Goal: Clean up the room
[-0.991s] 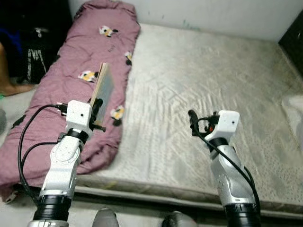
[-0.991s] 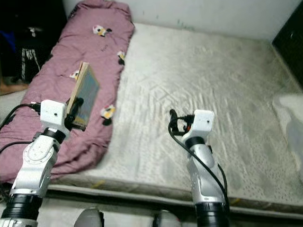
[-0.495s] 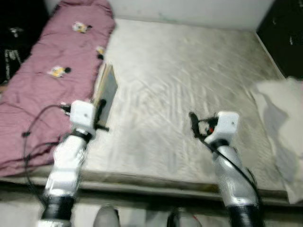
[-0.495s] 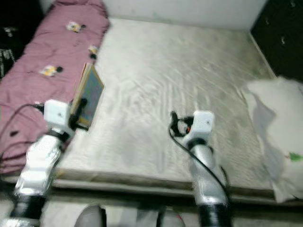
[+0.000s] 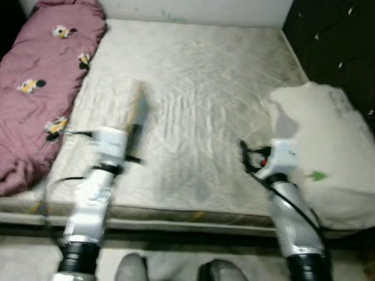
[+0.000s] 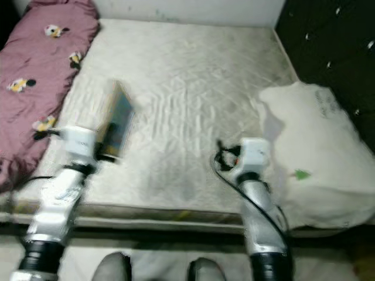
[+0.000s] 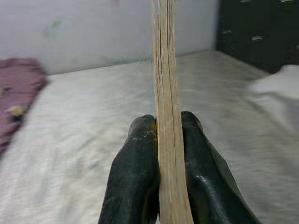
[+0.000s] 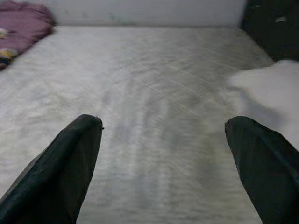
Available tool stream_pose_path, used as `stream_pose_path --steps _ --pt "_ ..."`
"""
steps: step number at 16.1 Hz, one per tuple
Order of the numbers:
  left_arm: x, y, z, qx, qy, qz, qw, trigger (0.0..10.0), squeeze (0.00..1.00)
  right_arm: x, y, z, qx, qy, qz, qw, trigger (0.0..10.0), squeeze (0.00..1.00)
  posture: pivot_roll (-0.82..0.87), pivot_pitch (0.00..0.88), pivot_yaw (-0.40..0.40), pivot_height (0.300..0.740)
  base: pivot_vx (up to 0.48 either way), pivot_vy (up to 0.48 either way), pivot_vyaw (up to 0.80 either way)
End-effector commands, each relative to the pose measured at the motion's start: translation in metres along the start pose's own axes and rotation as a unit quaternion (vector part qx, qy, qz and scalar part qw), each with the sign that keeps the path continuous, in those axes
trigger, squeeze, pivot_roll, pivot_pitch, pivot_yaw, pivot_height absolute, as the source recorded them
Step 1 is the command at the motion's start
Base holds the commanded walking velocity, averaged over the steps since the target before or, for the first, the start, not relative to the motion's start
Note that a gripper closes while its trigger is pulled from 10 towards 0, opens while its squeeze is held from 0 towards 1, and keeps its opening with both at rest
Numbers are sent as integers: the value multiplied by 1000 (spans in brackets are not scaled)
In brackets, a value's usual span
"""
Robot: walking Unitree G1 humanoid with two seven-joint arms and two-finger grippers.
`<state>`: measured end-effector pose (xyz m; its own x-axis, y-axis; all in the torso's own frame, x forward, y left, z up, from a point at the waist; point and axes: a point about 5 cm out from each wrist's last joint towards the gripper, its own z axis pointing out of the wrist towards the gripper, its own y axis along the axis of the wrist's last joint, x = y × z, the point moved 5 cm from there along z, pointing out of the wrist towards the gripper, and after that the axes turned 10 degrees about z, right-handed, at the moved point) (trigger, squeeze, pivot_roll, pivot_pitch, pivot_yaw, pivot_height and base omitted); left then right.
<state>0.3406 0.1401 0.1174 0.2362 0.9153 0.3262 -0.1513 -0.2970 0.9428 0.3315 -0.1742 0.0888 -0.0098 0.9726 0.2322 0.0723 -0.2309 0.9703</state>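
Our left gripper (image 7: 163, 140) is clamped on a thin book (image 7: 164, 84), its two black fingers (image 7: 135, 172) pressed flat against either cover with the page edges facing the wrist camera. From the head views we hold the book (image 6: 119, 120) upright above the near left part of the mattress (image 5: 199, 88); motion blur smears it there, so we cannot tell its exact tilt. Our right gripper (image 8: 163, 140) hangs wide open with nothing between its fingers (image 8: 70, 163), raised over the near right part of the mattress. The mattress is bare, pale and quilted, running back to a light wall (image 7: 93, 28). A purple quilt (image 5: 41, 88) with small cartoon prints lies bunched along the mattress's far left edge, well apart from the book. A large white pillow (image 5: 328, 152) sits on the right side of the mattress, just beside our right arm (image 5: 287, 199). A dark headboard (image 5: 334, 41) stands behind the pillow at the right.
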Motion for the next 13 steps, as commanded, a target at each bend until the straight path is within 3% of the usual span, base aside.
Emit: stream_pose_path --steps 1,3,9,13 --pt "16 10 1 -18 22 10 1000 10000 0 7 5 3 -10 10 2 1000 10000 0 30 95 -41 740 0 -409 0" --pt "12 7 -2 -16 13 12 1000 10000 0 7 6 3 -10 9 -1 1000 10000 0 30 95 -41 740 0 -334 0" --pt "23 -5 -8 4 28 -5 1000 10000 0 6 7 3 -13 7 -8 1000 10000 0 27 100 -46 740 0 0 0" --pt "19 0 -8 -11 11 -21 1000 10000 0 6 9 4 -15 8 -13 1000 10000 0 29 99 -47 740 0 0 0"
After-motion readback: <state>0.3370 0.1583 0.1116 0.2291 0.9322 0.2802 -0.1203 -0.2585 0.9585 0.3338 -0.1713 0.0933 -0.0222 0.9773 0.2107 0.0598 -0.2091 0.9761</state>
